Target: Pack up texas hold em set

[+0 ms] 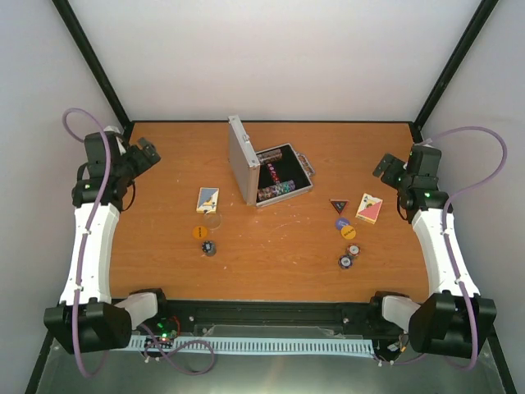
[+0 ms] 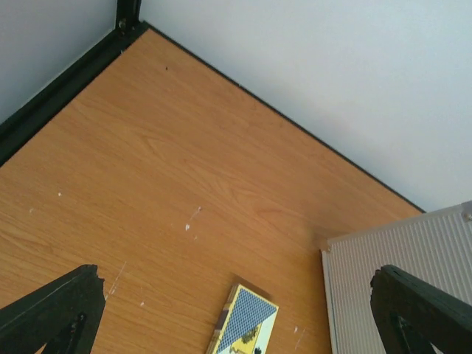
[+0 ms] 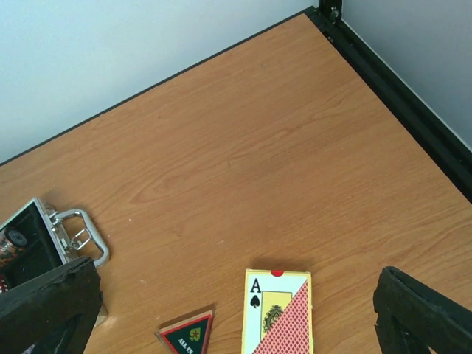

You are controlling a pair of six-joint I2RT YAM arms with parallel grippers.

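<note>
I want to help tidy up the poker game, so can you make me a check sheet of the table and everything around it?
Surface: wooden table, a few pale scuffs.
Job's things: case open, lid up, chips inside; blue card box left of it; red card box and triangle token right of it; discs and loose chips on both sides.
Clutter: nothing seen.
Tools: left tool and right tool open, empty, out at the sides.
Cables: purple cable looped at each arm, away from the game.
Surroundings: white walls, black frame.
</note>
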